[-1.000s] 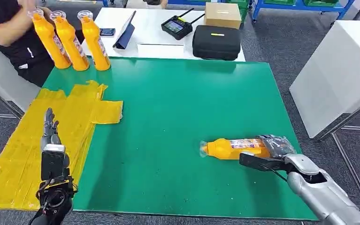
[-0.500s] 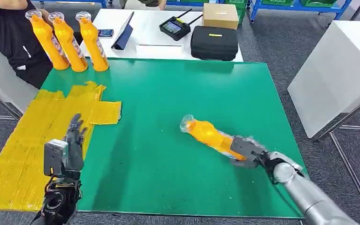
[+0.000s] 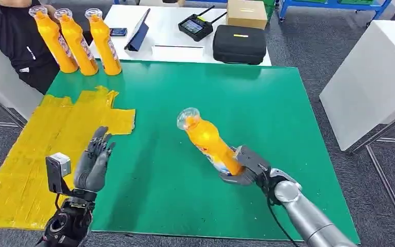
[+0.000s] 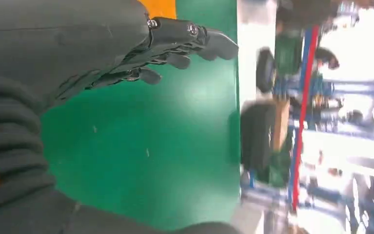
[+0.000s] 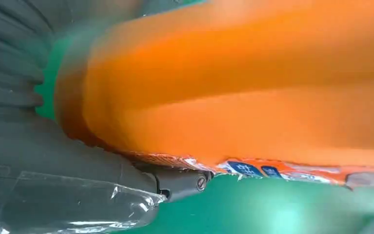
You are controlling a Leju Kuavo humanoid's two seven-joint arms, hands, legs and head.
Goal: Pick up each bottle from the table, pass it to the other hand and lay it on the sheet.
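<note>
You can't read any words here. The orange bottle (image 3: 210,144) has a label with blue and white marks, but they are too blurry to read. The small screen (image 3: 191,24) at the back is too tiny.

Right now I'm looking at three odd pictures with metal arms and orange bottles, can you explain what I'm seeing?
It is a humanoid robot with two arms. The wide picture is from its head, looking down at a green table. The other two come from cameras at its wrists. Its right hand holds an orange bottle, tilted above the table. Its left hand is raised with its fingers apart, holding nothing. A yellow sheet lies on the left, and three more orange bottles stand at the far corner.
</note>
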